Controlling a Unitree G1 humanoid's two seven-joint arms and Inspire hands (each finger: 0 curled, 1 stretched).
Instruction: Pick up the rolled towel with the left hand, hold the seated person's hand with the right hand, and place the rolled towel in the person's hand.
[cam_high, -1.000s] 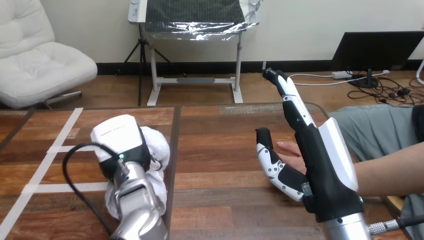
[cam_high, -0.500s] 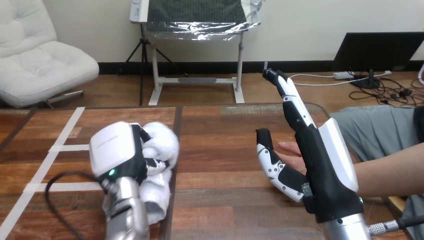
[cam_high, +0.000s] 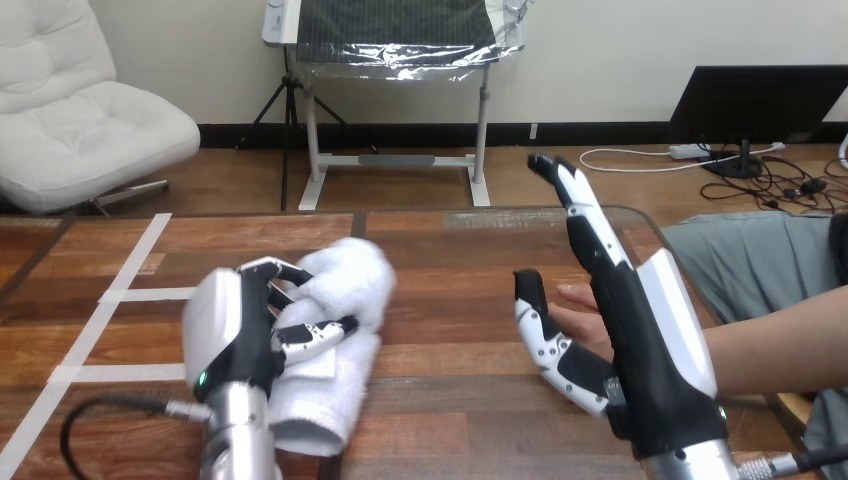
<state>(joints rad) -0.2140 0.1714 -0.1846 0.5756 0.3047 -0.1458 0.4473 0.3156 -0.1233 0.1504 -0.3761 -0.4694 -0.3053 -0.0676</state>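
My left hand (cam_high: 235, 335) is closed around the rolled towel (cam_high: 350, 285), fingers and thumb curled into the white cloth. The towel sits in my grip over the left-middle part of the table (cam_high: 450, 260), one end bulging past my fingers and the other hanging down beside my wrist. I cannot tell whether that lower end touches the wood. White tape (cam_high: 130, 295) runs across the tabletop further left.

My right hand (cam_high: 640, 340) stands on edge at the right, fingers straight and pressed together, pointing away from me, thumb spread to the side. The person's hand (cam_high: 580, 303) lies in the gap between my thumb and fingers. I do not grip it, and I cannot tell whether we touch. The towel is well apart from it.
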